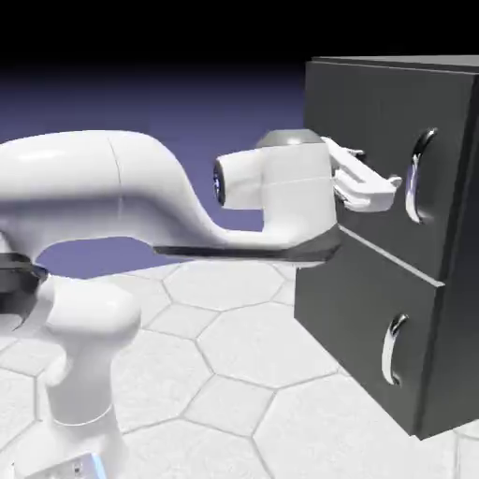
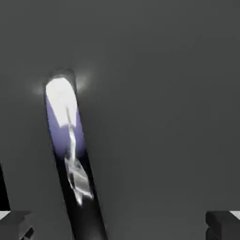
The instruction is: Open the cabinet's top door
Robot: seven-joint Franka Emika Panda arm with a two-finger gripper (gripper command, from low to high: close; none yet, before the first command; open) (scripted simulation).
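The dark grey cabinet (image 1: 458, 243) stands at the exterior view's right with two stacked front panels. Its top door (image 1: 374, 140) lies flush with the front, and a curved silver handle (image 1: 419, 176) runs down it. My gripper (image 1: 393, 187) reaches level toward that handle and stops just short of it. In the hand view the top door (image 2: 164, 93) fills the picture and the handle (image 2: 65, 136) slants down the left half. My gripper (image 2: 119, 226) is open, and the handle lies between the fingertips (image 2: 18, 224), nearer the left one. Nothing is held.
The lower panel (image 1: 360, 318) carries its own smaller silver handle (image 1: 395, 348) and sits shut below the gripper. The arm's white links (image 1: 112, 187) stretch from the left across the hexagon-tiled floor (image 1: 234, 355).
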